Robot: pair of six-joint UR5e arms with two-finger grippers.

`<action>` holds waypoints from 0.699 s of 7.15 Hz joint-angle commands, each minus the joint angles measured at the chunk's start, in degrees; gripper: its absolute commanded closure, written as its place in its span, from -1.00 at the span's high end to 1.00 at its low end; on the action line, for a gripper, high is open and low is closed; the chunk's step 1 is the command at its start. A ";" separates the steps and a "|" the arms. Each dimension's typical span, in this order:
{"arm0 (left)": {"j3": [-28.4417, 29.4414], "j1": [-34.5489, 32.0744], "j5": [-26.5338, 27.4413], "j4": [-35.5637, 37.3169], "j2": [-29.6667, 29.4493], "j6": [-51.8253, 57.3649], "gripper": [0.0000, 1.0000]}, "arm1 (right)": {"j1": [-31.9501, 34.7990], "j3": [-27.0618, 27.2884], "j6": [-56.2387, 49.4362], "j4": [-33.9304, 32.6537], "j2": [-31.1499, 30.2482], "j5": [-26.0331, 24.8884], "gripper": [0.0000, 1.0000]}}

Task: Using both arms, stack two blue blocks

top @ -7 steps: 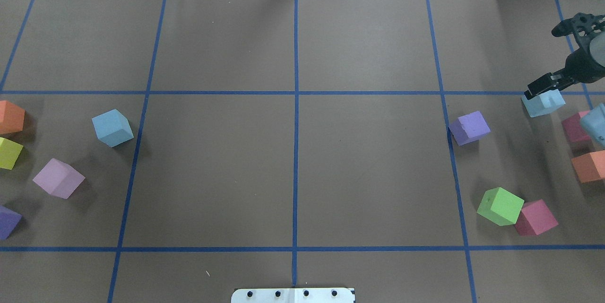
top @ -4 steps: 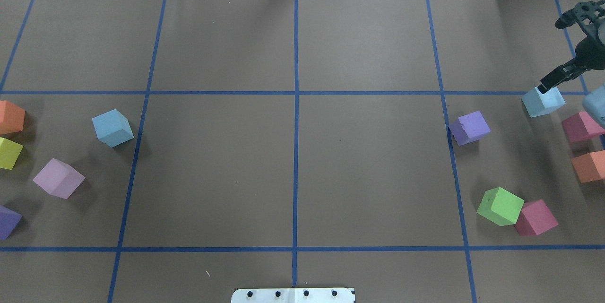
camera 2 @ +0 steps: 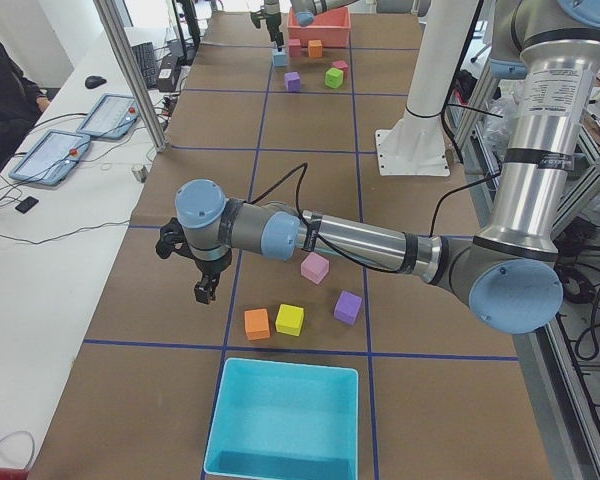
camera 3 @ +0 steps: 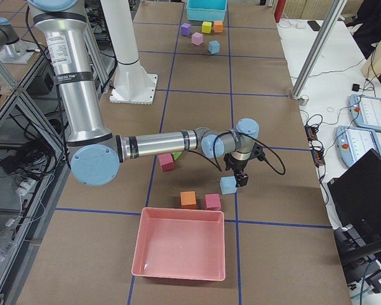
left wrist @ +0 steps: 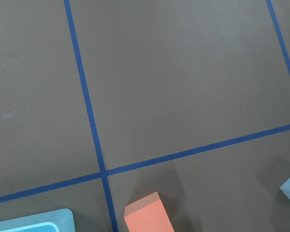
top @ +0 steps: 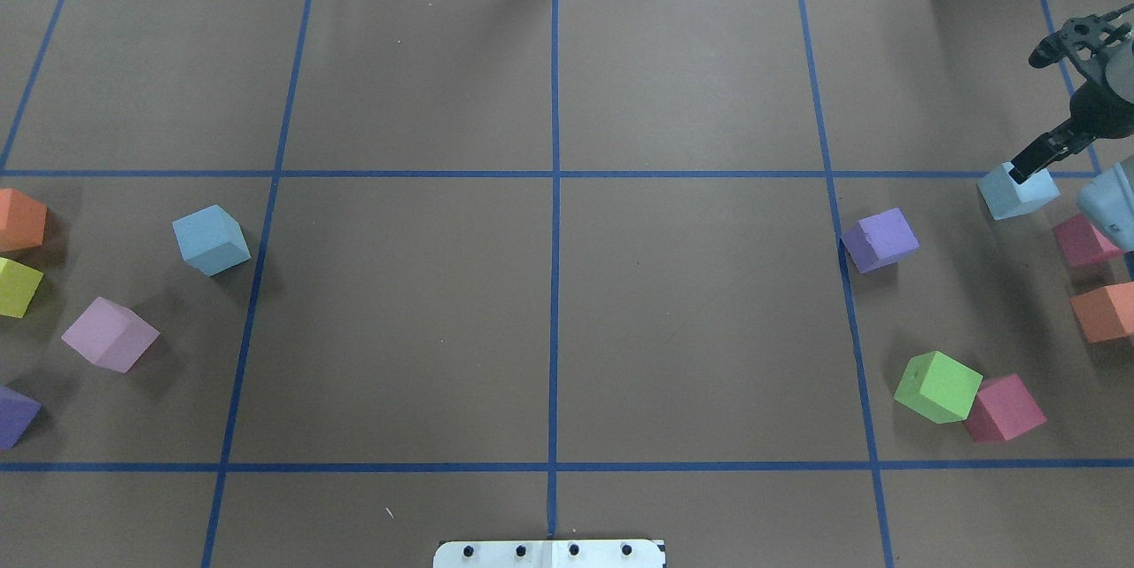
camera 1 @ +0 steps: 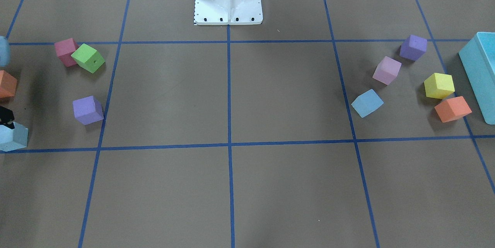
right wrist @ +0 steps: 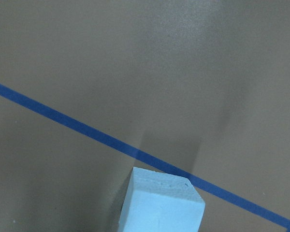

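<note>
One pale blue block (top: 211, 238) sits on the table on my left side, also in the front view (camera 1: 367, 103). The other blue block (top: 1017, 193) sits at the far right, also in the right wrist view (right wrist: 162, 203) and the right-end view (camera 3: 228, 185). My right gripper (top: 1028, 167) hangs just over this block's far top edge. It is open. My left gripper (camera 2: 202, 292) hovers above the table near the orange cube (camera 2: 257, 323). It is open.
A purple (top: 879, 239), a green (top: 937, 386), two red-pink (top: 1004, 408) and an orange cube (top: 1106, 311) lie near the right block. Orange, yellow, pink (top: 110, 334) and purple cubes lie at the left. A turquoise bin (camera 1: 481, 74) and a pink tray (camera 3: 178, 251) stand at the table's ends.
My right gripper has moved a little sideways over the right blue block. The block has stayed in place. The left blue block has not moved.
</note>
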 commanded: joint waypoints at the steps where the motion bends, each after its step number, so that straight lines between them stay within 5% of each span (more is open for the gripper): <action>1: -0.06 0.00 -0.01 -0.02 -0.08 -0.09 0.97 | -0.73 -1.79 0.46 1.08 0.00 -0.19 1.00; 5: -0.33 0.00 -0.01 0.16 -0.26 -0.09 0.97 | -1.44 -1.88 0.91 0.90 1.05 -0.19 1.00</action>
